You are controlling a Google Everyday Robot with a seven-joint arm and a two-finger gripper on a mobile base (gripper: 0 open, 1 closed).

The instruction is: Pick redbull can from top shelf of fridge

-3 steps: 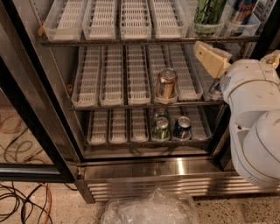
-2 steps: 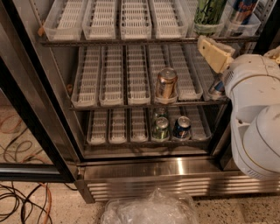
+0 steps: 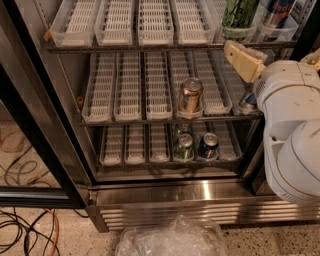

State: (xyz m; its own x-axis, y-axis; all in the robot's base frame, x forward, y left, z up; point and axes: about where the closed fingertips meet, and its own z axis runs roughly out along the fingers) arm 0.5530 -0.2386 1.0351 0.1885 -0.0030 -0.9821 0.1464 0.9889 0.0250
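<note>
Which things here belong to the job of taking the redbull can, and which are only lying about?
Job: redbull can, top shelf, fridge, claw just under that shelf, right side.
Lying about: tall green can, copper can, small green can, dark blue can, plastic bag, floor cables.

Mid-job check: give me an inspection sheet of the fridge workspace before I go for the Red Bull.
Surface: top shelf, a dark wire rack lined with white slotted trays.
Job's things: redbull can upright at the shelf's far right, its top cut off by the frame.
Clutter: green can beside it; copper can on the middle rack; blue can on the bottom rack; plastic bag on the floor.
Grippers: gripper at the shelf's front edge, below the green can, touching no can.
Cables: loose cables on the floor, left.
Surroundings: fridge open, door frame at left.
</note>
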